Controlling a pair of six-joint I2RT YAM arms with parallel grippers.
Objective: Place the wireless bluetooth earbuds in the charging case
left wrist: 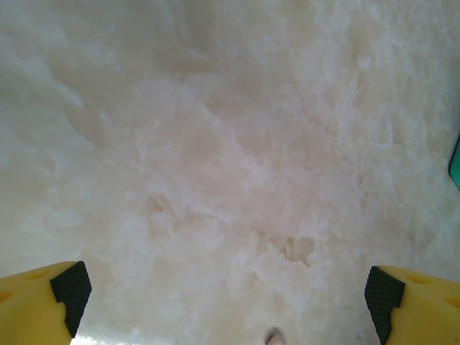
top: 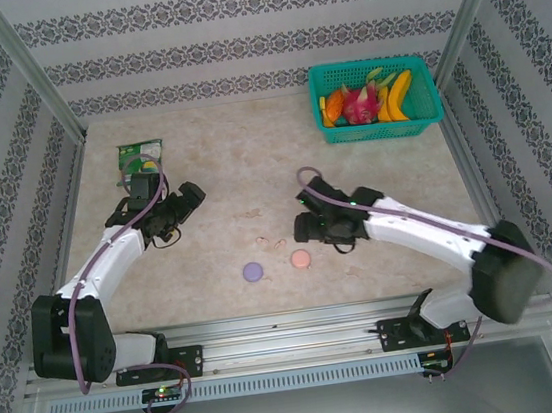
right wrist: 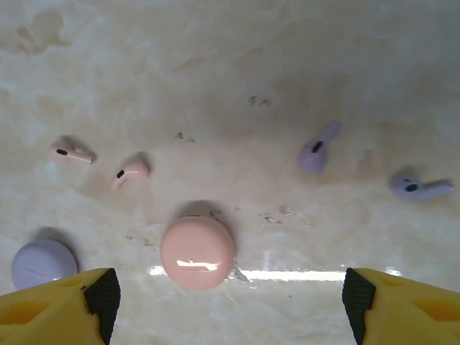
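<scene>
In the right wrist view two pale pink earbuds [right wrist: 70, 152] [right wrist: 131, 173] lie at the left and two pale purple earbuds [right wrist: 318, 149] [right wrist: 419, 187] at the right, all loose on the marble table. The round pink charging case [right wrist: 198, 253] lies shut just ahead of my right gripper [right wrist: 230, 305], left of its centre. That gripper is open, touching nothing. A purple case [right wrist: 43, 263] lies by its left finger. From above, the pink case [top: 301, 259] and purple case [top: 253, 271] lie near the front edge, beside the right gripper [top: 302, 228]. My left gripper [top: 190, 195] [left wrist: 226, 305] is open over bare table.
A teal basket [top: 382, 129] of toy fruit stands at the back right corner. A green packet [top: 139, 158] lies at the back left, behind the left arm. Patterned walls and metal posts enclose the table. A teal edge [left wrist: 456, 162] shows at the right of the left wrist view.
</scene>
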